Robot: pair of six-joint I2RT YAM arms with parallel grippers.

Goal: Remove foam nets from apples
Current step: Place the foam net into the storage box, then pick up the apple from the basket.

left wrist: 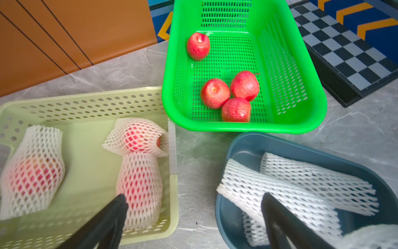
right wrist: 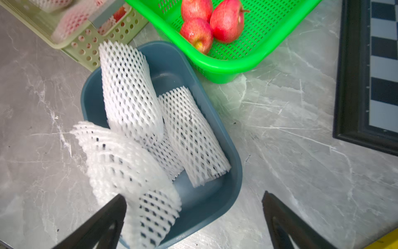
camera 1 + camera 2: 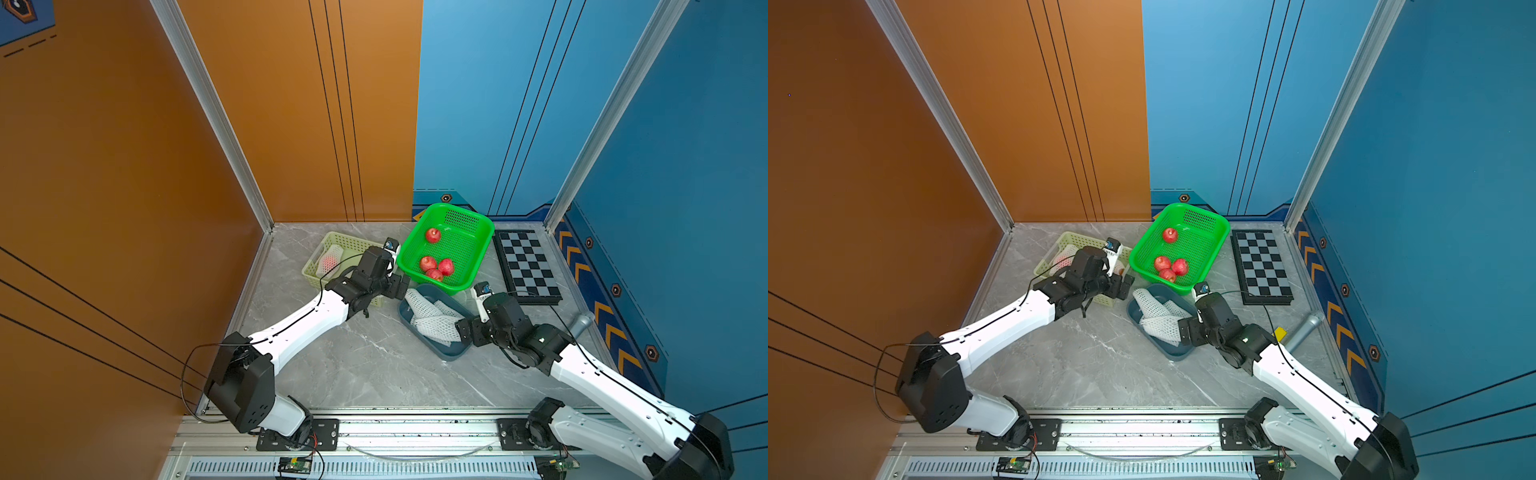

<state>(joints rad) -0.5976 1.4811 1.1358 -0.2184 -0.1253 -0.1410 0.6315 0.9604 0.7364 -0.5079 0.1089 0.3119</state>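
Left gripper [image 1: 193,197] jaws spread, empty; the nearest netted apple [image 1: 140,185] lies just beyond one fingertip [image 1: 121,200], off-centre of the gap.
Its net's long axis runs away from the gripper and butts a second netted apple [image 1: 137,138]. Both are in the pale yellow basket [image 1: 86,94]. Right gripper [image 2: 193,195] also spread, nothing pinched, over the blue tray [image 2: 237,172] of loose nets [image 2: 129,90]. Left arm is nearer, I'd say.
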